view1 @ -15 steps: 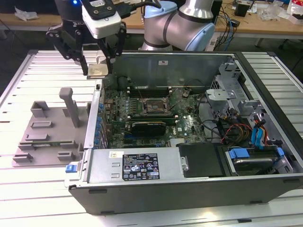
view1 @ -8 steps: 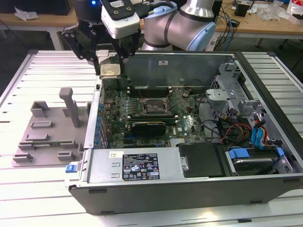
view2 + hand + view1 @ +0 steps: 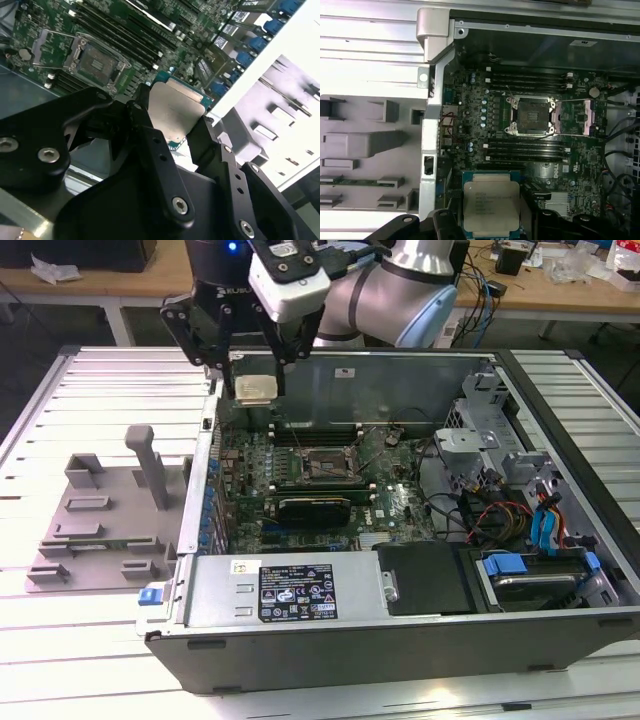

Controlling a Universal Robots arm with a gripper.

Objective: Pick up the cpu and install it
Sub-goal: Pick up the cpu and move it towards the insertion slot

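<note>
Clamping the cpu (image 3: 491,205) by its edges, my gripper (image 3: 255,385) hangs over the motherboard (image 3: 400,502), well apart from the empty socket (image 3: 530,116); I judge pickup done, with installing it in that socket not yet done.

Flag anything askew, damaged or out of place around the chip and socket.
Nothing stands out. The cpu sits squarely in the gripper with no damage visible, and the socket lies open and empty.
</note>
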